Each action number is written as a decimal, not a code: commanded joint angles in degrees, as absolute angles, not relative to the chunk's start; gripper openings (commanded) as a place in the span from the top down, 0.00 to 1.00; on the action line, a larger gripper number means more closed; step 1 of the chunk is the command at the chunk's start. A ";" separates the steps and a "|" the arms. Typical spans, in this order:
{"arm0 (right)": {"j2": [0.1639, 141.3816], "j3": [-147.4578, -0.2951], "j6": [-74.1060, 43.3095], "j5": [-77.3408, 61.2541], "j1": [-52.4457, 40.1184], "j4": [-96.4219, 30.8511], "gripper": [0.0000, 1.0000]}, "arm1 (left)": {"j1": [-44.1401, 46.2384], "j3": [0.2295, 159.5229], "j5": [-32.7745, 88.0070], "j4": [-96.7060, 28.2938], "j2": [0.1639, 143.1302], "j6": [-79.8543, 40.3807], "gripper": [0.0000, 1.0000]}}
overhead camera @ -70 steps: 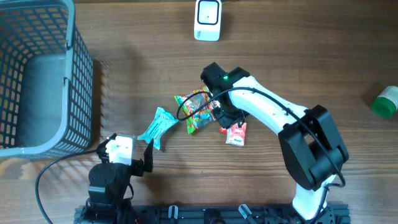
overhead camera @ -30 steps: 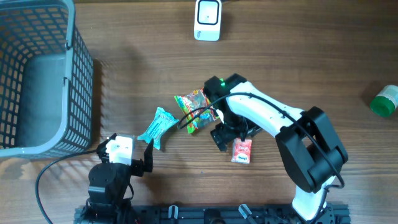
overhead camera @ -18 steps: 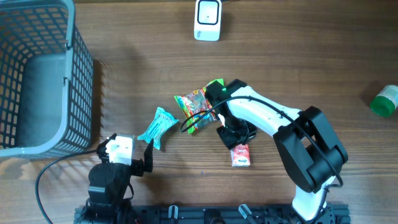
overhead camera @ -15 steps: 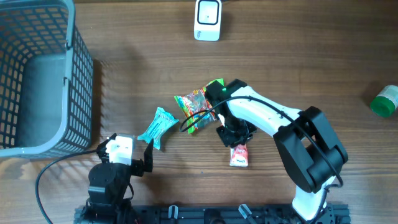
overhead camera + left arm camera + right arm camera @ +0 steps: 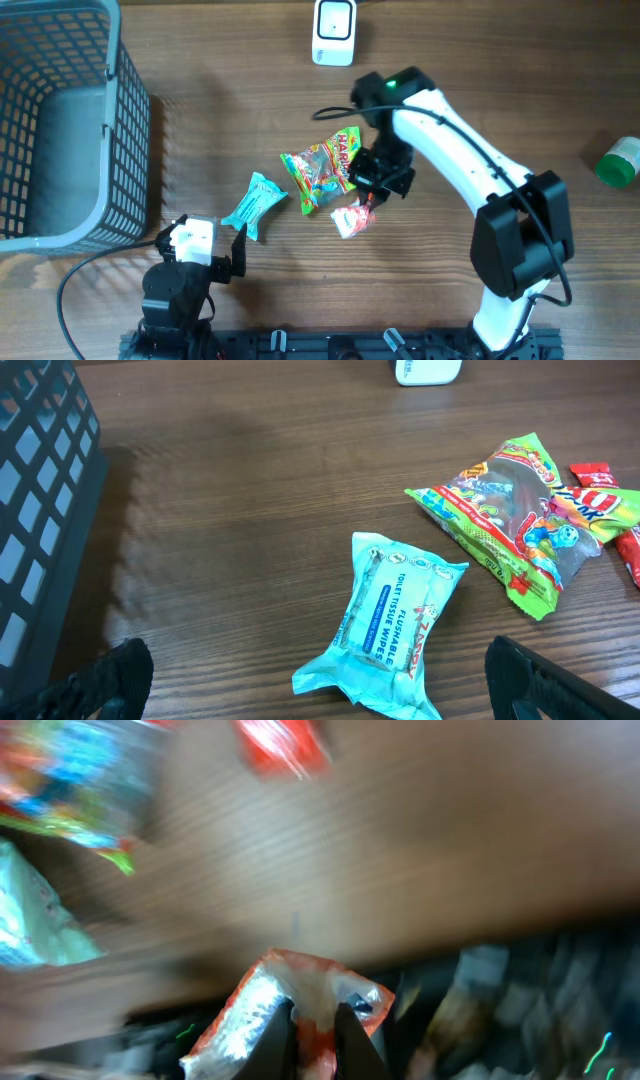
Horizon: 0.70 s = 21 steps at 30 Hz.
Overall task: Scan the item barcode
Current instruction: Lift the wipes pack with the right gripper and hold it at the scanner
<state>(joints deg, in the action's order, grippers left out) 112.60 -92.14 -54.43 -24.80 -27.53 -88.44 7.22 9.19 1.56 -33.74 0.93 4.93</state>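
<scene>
Wood-grain tabletop (image 5: 520, 60), dark brown. Right claw (image 5: 366, 197) over the middle of it, clamped shut on a red-and-white packet (image 5: 349, 219). Grips the packet by one end, the rest sticking out toward the lower left in overhead. Close up from the right wrist: both fingers (image 5: 276, 1036) pinched onto crinkled foil, whole view smeared with motion blur. Lifted clear of the wood, not touching it. Held just right of and below a candy bag (image 5: 320, 170), colourful with green edges, lying flat. Well short of the scanner (image 5: 333, 31), white, at the top edge of the tabletop, roughly straight up from the candy bag.

Teal wipes pack (image 5: 392, 618) left of and below the candy bag, apart from it, flat on the wood at a slant, print side up. Left claw (image 5: 200, 246) low on the left, spread wide open. Black fingers (image 5: 112, 682) at both lower corners of the left wrist view, wipes pack just ahead and between them, not touching. Small red wrapper (image 5: 598, 474) against the candy bag's right end in that view, partly cut off by the frame edge.

Grey mesh basket (image 5: 130, 150) in the upper left corner. Green container (image 5: 621, 163) at the far right edge, well apart from everything else.
</scene>
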 commanded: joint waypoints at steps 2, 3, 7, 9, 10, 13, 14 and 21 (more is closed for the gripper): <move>112.38 -92.62 -78.30 -40.01 -25.02 -90.80 0.96 | 7.55 8.80 1.43 -33.65 0.93 5.76 0.00; 112.40 -92.62 -83.68 -40.34 -24.58 -90.02 0.96 | 7.55 8.80 1.43 -33.65 0.93 5.76 0.00; 112.40 -92.49 -96.38 -36.88 -24.40 -84.95 0.96 | 7.55 8.80 1.43 -33.65 0.93 5.76 0.00; 112.40 -92.49 -97.10 -37.23 -24.40 -82.13 0.96 | 7.55 8.80 1.43 -33.65 0.93 5.76 0.00; 112.40 -92.49 -97.08 -38.26 -24.38 -81.19 0.96 | 7.55 8.80 1.43 -33.65 0.93 5.76 0.00; 112.40 -92.49 -97.06 -39.94 -24.34 -80.31 0.96 | 7.55 8.80 1.41 -33.65 0.93 5.76 0.00; 112.40 -92.49 -96.95 -39.99 -24.34 -80.31 0.96 | 7.55 8.80 1.43 -33.65 0.93 5.76 0.00; 112.38 -92.53 -61.06 -41.17 -24.40 -70.00 0.96 | 7.55 8.80 1.43 -33.65 0.93 5.76 0.00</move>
